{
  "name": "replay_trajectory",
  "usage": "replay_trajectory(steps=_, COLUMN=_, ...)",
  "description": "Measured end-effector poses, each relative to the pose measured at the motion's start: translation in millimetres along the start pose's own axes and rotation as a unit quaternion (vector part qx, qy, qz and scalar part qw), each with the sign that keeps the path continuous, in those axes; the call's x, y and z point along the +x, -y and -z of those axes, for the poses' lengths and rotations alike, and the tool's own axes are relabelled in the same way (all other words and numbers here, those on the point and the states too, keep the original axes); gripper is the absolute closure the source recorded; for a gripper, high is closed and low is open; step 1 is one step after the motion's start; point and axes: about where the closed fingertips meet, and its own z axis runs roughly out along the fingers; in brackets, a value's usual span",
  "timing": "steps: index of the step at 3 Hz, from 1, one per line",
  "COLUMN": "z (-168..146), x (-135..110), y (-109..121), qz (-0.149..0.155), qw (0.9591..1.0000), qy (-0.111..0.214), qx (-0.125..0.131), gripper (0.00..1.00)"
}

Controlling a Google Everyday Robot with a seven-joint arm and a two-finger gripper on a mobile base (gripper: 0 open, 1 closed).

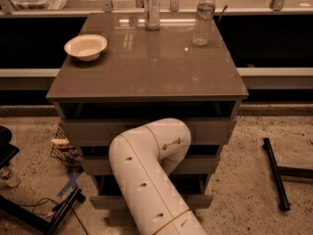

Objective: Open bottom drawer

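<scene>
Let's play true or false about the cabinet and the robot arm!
1. A white bowl sits on the cabinet top. True.
2. The water bottle lies on its side. False: it stands upright.
3. The robot arm crosses in front of the bottom drawer. True.
4. The gripper is grabbing the bowl. False: the gripper is hidden behind the arm, toward the drawers.

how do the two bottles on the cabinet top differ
The left bottle wears a wide pale label; the right bottle looks mostly clear. The left bottle's top is cut off; the right bottle shows its white cap. Both stand upright. The gripper is hidden behind the arm.
</scene>
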Motion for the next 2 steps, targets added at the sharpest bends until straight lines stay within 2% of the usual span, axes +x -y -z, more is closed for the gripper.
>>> replay_trajectory(steps=1, z=7.5, x=2.8, y=-10.4, qz=0.001, qw=1.0000, qy=0.004, qx=0.003, gripper=1.00)
replay_trajectory(steps=2, z=7.3, x=2.9, y=-10.4, qz=0.001, qw=1.0000, qy=0.004, qx=0.003, gripper=1.00)
